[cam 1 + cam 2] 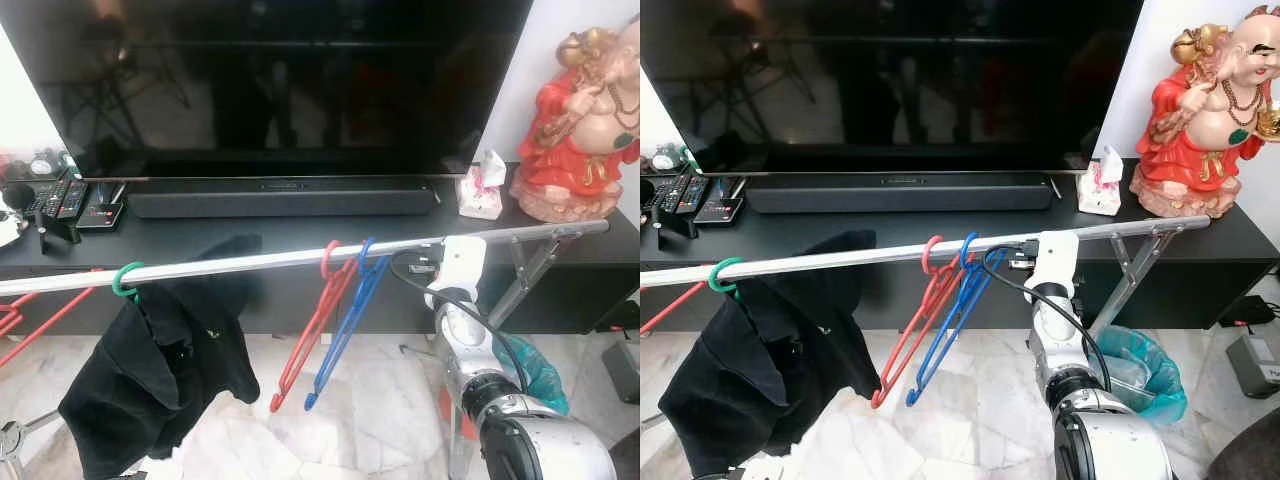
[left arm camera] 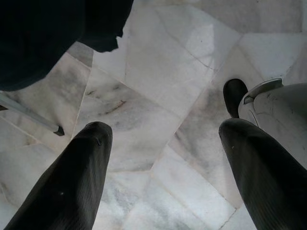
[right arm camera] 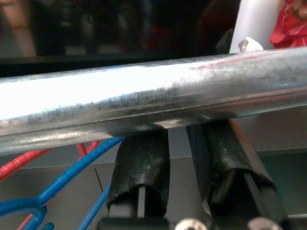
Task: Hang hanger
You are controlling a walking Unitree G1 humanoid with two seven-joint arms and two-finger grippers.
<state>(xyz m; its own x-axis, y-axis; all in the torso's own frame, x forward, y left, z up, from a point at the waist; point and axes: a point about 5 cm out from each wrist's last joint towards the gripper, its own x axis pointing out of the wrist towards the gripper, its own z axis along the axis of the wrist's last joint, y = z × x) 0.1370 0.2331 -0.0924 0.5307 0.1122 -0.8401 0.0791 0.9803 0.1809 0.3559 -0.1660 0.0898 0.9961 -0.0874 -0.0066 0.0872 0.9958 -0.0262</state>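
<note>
A metal rail (image 1: 250, 260) runs across in front of a dark TV stand (image 1: 300, 235). On it hang, side by side near the middle, a red hanger (image 1: 318, 325) and a blue hanger (image 1: 345, 325), their hooks over the rail and their bodies slanting down to the left. Further left a green hook (image 1: 125, 280) carries a black shirt (image 1: 150, 375).

The right arm (image 1: 470, 350) reaches up to the rail just right of the blue hanger. In the right wrist view the right gripper (image 3: 177, 172) sits right under the rail, its two fingers (image 3: 141, 172) close together with a narrow gap between them and nothing pinched; the blue hanger's body lies just beside them.

The left gripper (image 2: 163, 177) points down at the marble floor (image 2: 158, 96), its fingers spread wide and holding nothing, with the shirt's hem near it.

On the stand are a TV (image 1: 280, 80), a soundbar (image 1: 280, 197), remotes (image 1: 65, 198), a tissue pack (image 1: 482, 190) and a red statue (image 1: 580, 125). A teal bin (image 1: 1145, 375) stands on the floor at the right
</note>
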